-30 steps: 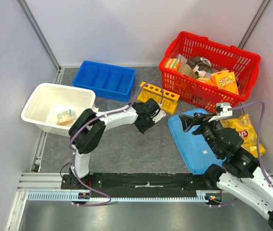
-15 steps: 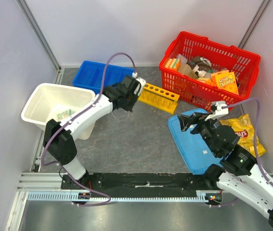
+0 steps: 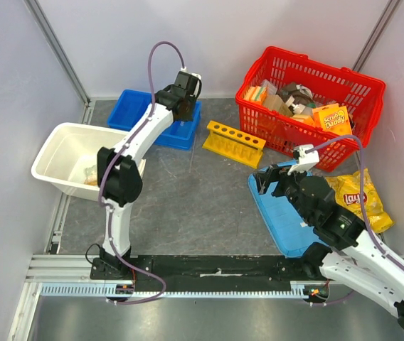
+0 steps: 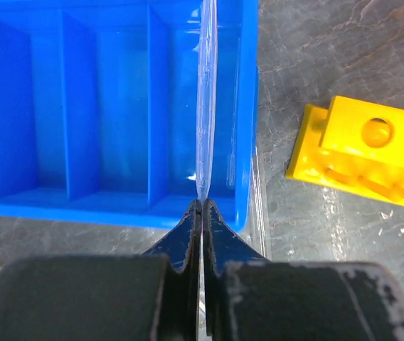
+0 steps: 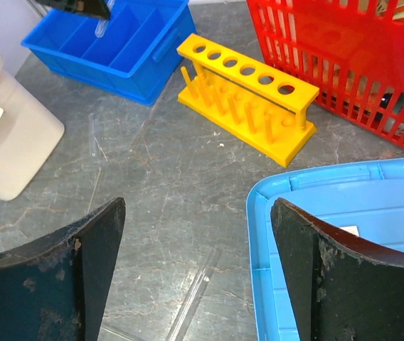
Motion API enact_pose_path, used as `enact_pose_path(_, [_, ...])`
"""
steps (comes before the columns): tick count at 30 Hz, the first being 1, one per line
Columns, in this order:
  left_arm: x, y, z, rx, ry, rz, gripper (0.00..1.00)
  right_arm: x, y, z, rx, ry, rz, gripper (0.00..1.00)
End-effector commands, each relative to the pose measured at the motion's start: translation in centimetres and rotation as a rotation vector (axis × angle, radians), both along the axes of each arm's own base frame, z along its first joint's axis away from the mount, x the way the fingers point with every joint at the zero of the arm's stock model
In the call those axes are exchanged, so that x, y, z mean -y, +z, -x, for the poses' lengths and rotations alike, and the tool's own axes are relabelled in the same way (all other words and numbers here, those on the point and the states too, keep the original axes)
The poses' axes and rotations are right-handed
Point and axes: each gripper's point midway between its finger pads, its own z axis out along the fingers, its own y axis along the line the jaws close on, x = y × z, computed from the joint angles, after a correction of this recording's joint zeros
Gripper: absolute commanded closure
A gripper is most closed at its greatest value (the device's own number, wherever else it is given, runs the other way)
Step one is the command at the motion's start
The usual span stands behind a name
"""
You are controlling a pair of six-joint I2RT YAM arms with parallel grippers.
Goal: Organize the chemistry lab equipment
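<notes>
My left gripper [image 4: 202, 206] is shut on a thin clear tube [image 4: 205, 106] that points out over the right-hand compartment of the blue divided tray [image 4: 117, 106]. From above, that gripper [image 3: 181, 96] hangs over the tray [image 3: 139, 105] at the back. The yellow test-tube rack [image 3: 234, 143] stands to the tray's right with its holes bare [image 5: 248, 96]. Another clear tube [image 5: 191, 298] lies on the table below my right gripper [image 5: 200, 202], which is open and holds nothing. A small bag [image 3: 92, 174] lies in the white tub [image 3: 60, 149].
A red basket [image 3: 309, 78] of sponge packs and boxes stands at the back right. A light-blue lid [image 3: 277, 213] lies under the right arm, with a yellow chip bag [image 3: 358, 199] beside it. One more clear tube [image 4: 262, 199] lies along the tray's right wall.
The left arm has swung from beside the rack back and left to above the blue tray, still shut on the tube. My right gripper has moved left and opened slightly wider.
</notes>
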Motion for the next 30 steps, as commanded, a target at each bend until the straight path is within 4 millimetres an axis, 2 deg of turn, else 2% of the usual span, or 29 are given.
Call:
enact_pose_path(1, [-0.1,-2.2,-2.4,-0.021,0.046,-0.003,0.98,-1.1,1.9,-0.2,0.032,0.046,-0.010,0.09])
enact_pose_path(6, [0.0,-4.9,-4.0,-0.061,0.054,0.037,0.98,-1.3,1.9,-0.2,0.031,0.052,-0.007,0.09])
enact_pose_path(10, [0.4,-6.1,-4.7,-0.070,0.044,0.042,0.97,-1.3,1.8,-0.4,0.025,0.049,-0.001,0.09])
enact_pose_path(12, [0.4,-6.4,-5.1,-0.067,0.046,0.044,0.94,-1.4,1.8,-0.4,0.023,0.050,-0.006,0.09])
enact_pose_path(14, [0.4,-6.6,-5.1,-0.076,0.051,0.053,0.85,-1.4,1.9,-0.4,0.023,0.051,-0.008,0.09])
enact_pose_path(16, [0.4,-6.3,-4.8,-0.080,0.054,0.067,0.75,-1.4,1.7,-0.4,0.019,0.051,-0.007,0.09])
enact_pose_path(23, [0.4,-3.4,-2.9,-0.073,0.056,0.117,0.65,-1.6,2.2,0.0,0.021,0.064,-0.032,0.09])
enact_pose_path(26, [0.0,-1.4,-1.1,-0.061,0.059,0.141,0.63,-1.5,2.3,0.3,0.017,0.067,-0.041,0.09])
enact_pose_path(30, [0.5,-0.3,2.6,-0.087,0.004,0.156,0.63,-1.5,2.1,0.7,0.006,0.081,-0.053,0.09])
